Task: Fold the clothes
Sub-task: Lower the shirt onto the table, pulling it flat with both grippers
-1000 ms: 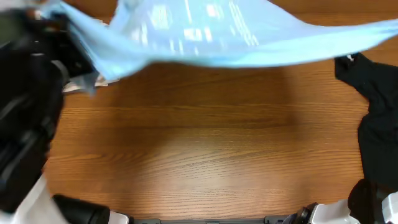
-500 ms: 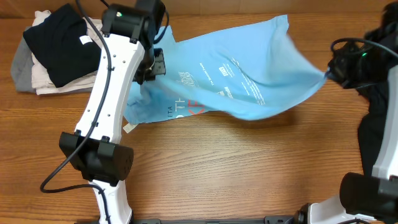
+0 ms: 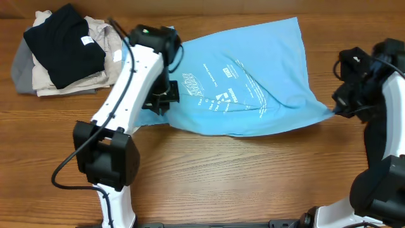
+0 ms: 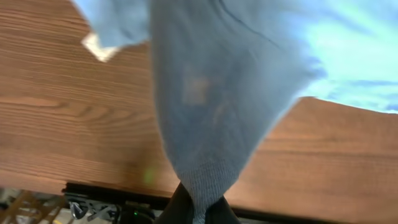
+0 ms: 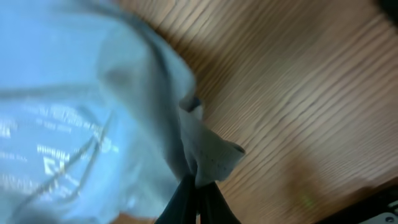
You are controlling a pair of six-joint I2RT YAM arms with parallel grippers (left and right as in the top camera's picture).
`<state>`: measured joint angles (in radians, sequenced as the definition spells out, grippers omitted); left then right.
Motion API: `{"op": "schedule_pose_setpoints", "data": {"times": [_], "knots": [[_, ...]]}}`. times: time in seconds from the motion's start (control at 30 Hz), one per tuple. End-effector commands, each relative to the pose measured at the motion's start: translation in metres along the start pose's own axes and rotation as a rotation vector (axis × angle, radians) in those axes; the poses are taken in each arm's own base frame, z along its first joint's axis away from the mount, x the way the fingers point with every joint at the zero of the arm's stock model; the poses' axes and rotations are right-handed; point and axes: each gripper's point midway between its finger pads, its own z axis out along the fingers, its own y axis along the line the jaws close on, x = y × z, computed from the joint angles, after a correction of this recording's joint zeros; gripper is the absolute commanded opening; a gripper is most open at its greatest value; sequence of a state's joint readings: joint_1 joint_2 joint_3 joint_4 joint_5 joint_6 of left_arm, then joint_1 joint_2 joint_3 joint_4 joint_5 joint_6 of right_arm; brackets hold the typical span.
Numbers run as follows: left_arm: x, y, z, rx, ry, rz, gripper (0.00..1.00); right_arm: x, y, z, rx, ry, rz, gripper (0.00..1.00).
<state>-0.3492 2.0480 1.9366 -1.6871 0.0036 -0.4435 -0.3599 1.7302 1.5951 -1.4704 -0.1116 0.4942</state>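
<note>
Both pinched shut on the light blue T-shirt: my left gripper at its 9 o'clock edge, right gripper at 4 o'clock. Cloth, billowing a moment ago, now lies flatter on the table.

The T-shirt is light blue with white printed lettering. The table is warm brown with darker wood grain. At ten o'clock, a black shirt tops beige and grey cloth. The left arm is white with black joints.

One blue T-shirt; one garment pile; two arms
</note>
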Motion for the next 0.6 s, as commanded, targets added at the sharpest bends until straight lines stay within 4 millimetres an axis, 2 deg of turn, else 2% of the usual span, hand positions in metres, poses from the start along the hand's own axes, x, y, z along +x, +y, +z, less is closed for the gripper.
{"op": "schedule_pose_setpoints", "data": {"times": [0.0, 0.13, 0.3, 0.4, 0.57], "knots": [[0.025, -0.031, -0.01, 0.035, -0.013, 0.095, 0.04, -0.024, -0.033, -0.01, 0.014, -0.055, 0.111, 0.04], [0.049, -0.052, -0.016, 0.02, -0.042, 0.157, 0.04, -0.031, -0.05, -0.013, -0.023, -0.039, 0.182, 0.04], [0.074, -0.069, -0.016, 0.023, -0.037, 0.216, 0.04, -0.031, -0.053, -0.014, -0.018, -0.037, 0.19, 0.04], [0.084, -0.068, -0.014, 0.013, -0.029, 0.211, 0.04, -0.029, -0.054, -0.012, -0.007, -0.031, 0.188, 0.04], [0.101, -0.05, -0.003, -0.017, 0.013, 0.183, 0.04, -0.025, -0.056, -0.012, 0.001, -0.015, 0.19, 0.04]]}}
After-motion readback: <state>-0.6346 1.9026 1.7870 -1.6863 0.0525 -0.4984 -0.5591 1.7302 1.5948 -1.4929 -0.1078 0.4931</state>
